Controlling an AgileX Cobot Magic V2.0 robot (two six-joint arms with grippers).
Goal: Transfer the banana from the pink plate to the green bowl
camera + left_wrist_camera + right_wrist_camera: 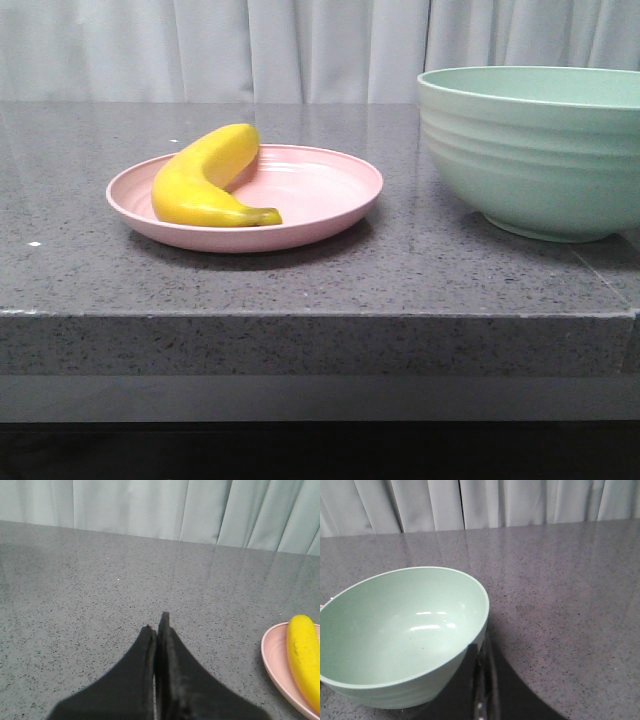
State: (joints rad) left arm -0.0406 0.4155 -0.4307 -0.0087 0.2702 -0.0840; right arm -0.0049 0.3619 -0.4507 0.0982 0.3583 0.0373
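One banana [205, 180] lies on one pink plate [320, 215], and one green bowl [530, 150] stands to the plate's right on the grey speckled countertop [300, 280]; those three are the only loose things in the front view. The banana rests on the left part of the plate, its curved back toward the left rim and its small dark tip pointing toward the plate's near middle, while the far end rises against the rear rim. Plate and bowl stand apart, a strip of bare stone between them, and the bowl rises much higher than the plate, its outside marked by horizontal ridges. A pale curtain [300, 45] hangs behind the counter. Neither arm appears in the front view. In the left wrist view the left gripper [156, 628] hovers over bare stone with its two black fingers [137, 670] pressed together and nothing between them; a part of the plate and the banana shows at the edge of that view, well clear of the fingertips. In the right wrist view the right gripper [481, 647] also has its two dark fingers [512, 690] closed against each other on nothing, its tips just beside the near outer wall of the bowl, whose smooth inside shows only glints of light.
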